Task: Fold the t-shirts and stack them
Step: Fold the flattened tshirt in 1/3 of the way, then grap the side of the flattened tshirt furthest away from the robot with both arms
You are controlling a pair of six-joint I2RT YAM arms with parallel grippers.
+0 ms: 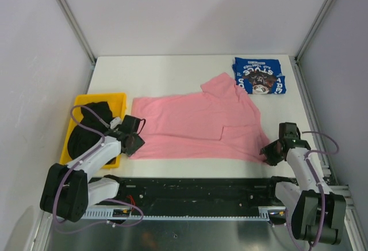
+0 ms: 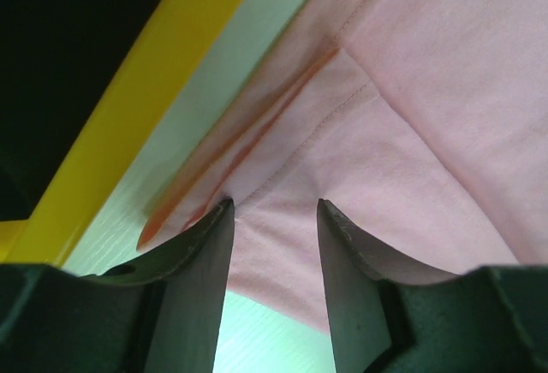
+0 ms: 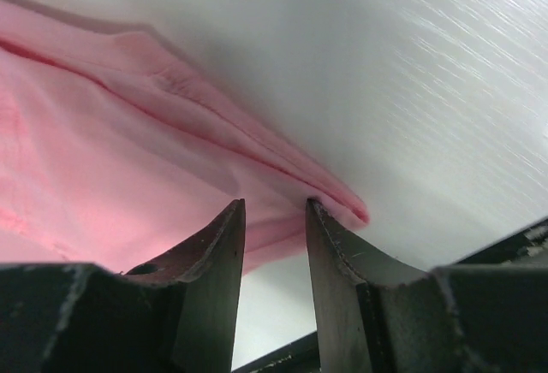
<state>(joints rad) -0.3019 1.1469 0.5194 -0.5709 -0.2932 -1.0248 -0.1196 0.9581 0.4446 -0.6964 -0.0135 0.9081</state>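
Note:
A pink t-shirt [image 1: 195, 125] lies spread flat across the middle of the white table. My left gripper [image 1: 133, 143] is open at its near left corner, fingers straddling the hem [image 2: 282, 227]. My right gripper [image 1: 269, 154] is open at its near right corner, fingers straddling the bunched edge [image 3: 282, 210]. A folded royal-blue t-shirt [image 1: 259, 75] with white lettering lies at the back right. A black t-shirt [image 1: 92, 125] sits in the yellow bin.
The yellow plastic bin [image 1: 114, 98] stands at the left, right beside the left gripper; its wall shows in the left wrist view [image 2: 145, 91]. A black rail [image 1: 195, 190] runs along the table's near edge. Grey walls enclose the table.

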